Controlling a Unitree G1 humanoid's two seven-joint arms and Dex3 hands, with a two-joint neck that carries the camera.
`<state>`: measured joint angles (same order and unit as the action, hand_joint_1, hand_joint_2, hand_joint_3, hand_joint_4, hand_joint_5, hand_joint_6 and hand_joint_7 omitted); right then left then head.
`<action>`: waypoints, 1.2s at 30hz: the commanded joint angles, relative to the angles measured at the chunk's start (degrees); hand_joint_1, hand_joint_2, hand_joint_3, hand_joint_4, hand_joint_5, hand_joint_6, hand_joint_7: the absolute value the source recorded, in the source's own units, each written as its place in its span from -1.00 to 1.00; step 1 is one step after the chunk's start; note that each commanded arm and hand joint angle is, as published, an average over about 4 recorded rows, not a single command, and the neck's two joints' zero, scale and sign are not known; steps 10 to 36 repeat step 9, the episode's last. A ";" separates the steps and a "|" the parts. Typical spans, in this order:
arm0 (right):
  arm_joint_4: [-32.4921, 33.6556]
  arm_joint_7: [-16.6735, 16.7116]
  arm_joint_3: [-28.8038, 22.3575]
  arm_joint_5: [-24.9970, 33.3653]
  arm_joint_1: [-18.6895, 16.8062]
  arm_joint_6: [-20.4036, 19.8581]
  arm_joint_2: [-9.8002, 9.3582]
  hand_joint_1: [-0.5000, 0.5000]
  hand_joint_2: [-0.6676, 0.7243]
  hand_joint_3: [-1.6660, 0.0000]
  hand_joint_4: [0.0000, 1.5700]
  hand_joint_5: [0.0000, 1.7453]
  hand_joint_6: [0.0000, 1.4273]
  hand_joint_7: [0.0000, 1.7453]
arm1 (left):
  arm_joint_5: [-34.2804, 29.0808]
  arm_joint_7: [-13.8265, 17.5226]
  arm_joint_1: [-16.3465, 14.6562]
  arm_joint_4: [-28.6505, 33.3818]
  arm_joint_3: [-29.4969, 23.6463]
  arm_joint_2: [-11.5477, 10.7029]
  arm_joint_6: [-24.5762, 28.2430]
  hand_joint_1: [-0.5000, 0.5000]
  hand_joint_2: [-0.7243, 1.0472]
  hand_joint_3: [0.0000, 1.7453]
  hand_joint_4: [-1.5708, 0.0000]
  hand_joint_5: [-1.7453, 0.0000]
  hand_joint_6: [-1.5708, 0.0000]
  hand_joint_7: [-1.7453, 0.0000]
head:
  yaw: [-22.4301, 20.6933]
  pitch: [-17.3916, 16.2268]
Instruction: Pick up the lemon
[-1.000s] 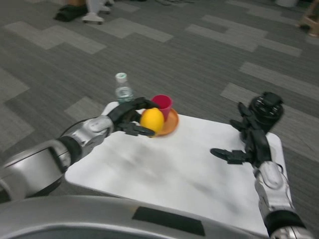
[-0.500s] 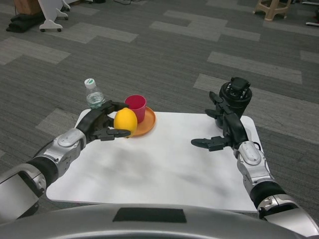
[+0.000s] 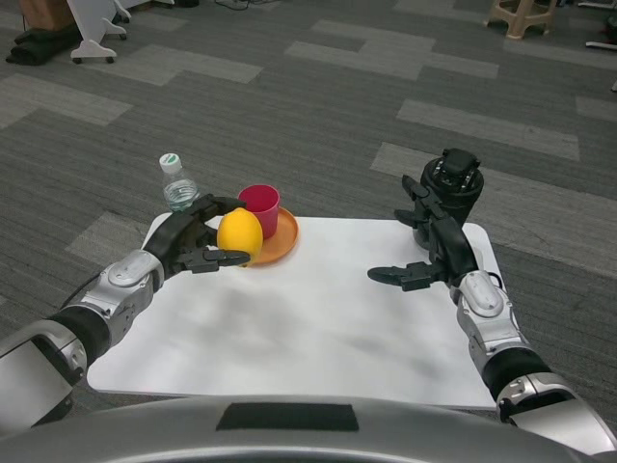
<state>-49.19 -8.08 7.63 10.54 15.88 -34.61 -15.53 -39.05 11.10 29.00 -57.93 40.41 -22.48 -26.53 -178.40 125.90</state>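
The yellow lemon (image 3: 240, 234) is at the near left edge of an orange plate (image 3: 279, 241) at the table's far left. My left hand (image 3: 194, 241) wraps around it from the left, fingers curled over its top and under its near side. Whether the lemon still touches the plate cannot be told. My right hand (image 3: 432, 246) hovers over the table's right part, fingers spread, holding nothing.
A red cup (image 3: 259, 207) stands on the plate just behind the lemon. A clear water bottle (image 3: 177, 186) stands at the far left corner behind my left hand. A black jar (image 3: 451, 183) sits at the far right of the white table (image 3: 308, 328).
The camera has steadied and shifted, so the whole scene moved in the picture. My left hand keeps its hold around the lemon; the right hand stays spread over the right side.
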 commanded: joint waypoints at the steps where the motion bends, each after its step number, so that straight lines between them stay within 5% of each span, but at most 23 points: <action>1: 0.13 0.09 -0.07 0.45 1.26 -0.11 -0.47 0.17 -0.36 0.43 -1.00 -0.11 -1.00 -0.84 | -0.52 0.44 -0.34 0.30 -0.51 -0.37 -0.93 1.00 0.90 -0.90 -0.95 -1.00 0.27 -0.36 | -0.09 0.28; 36: 0.15 0.09 -0.07 0.45 1.32 -0.11 -0.47 0.17 -0.36 0.43 -1.00 -0.11 -1.00 -0.87 | -0.67 0.50 -0.34 0.36 -0.51 -0.37 -0.98 1.00 0.90 -0.90 -0.95 -1.00 0.27 -0.33 | -0.09 0.60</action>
